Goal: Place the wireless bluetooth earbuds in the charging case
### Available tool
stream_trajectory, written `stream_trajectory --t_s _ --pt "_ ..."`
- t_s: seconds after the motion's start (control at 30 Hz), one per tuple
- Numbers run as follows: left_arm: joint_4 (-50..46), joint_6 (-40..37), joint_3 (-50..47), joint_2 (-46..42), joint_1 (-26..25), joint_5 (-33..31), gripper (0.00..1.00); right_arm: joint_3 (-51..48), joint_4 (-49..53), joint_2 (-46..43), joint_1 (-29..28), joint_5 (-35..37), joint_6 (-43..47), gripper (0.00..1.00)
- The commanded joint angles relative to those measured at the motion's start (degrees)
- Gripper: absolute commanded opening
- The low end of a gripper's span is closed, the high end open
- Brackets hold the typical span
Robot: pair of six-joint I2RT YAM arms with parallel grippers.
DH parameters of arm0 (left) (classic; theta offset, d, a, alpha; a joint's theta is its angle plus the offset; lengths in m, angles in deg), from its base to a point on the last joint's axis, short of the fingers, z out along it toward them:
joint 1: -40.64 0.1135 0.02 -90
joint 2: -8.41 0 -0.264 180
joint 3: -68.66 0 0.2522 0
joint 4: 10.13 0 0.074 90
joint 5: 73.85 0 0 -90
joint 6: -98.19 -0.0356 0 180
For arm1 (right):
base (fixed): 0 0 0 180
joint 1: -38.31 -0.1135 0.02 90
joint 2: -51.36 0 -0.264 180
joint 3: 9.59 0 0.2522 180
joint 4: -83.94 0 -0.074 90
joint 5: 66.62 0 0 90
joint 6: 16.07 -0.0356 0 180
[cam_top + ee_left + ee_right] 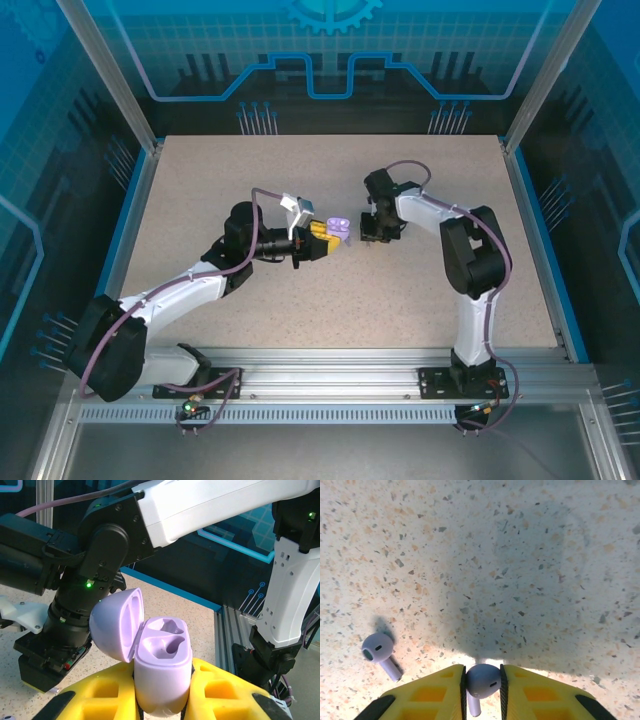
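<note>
My left gripper [160, 700] is shut on the pale lilac charging case [162, 667], holding it upright with its lid [116, 624] swung open to the left and both inner wells empty. In the top view the case [338, 229] sits at mid-table, with the left gripper [322, 240] around it. My right gripper [482, 690] is shut on a lilac earbud [481, 681], pinched by its head between the yellow fingers just above the table. A second lilac earbud [381, 652] lies loose on the table to the left. In the top view the right gripper [378, 232] points down just right of the case.
The speckled beige tabletop [300, 170] is bordered by blue rails and aluminium frame posts. The right arm's black wrist and white link [85, 580] stand close behind the open case in the left wrist view.
</note>
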Motion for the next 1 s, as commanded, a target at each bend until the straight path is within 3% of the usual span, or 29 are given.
stream_trajectory --t_s 0.0,0.6,0.97 --pt "0.4 0.2 1.2 -0.6 0.5 -1.3 0.0 -1.9 -2.7 -3.5 1.0 -1.2 -0.4 0.23" --pt "4.0 7.0 1.2 2.7 2.8 -7.4 0.0 -11.1 -13.3 -23.0 2.6 -4.5 0.4 0.21" --pt "6.2 10.4 1.0 4.0 2.8 -13.3 0.0 -13.6 -18.1 -35.1 2.6 -10.0 0.3 0.21"
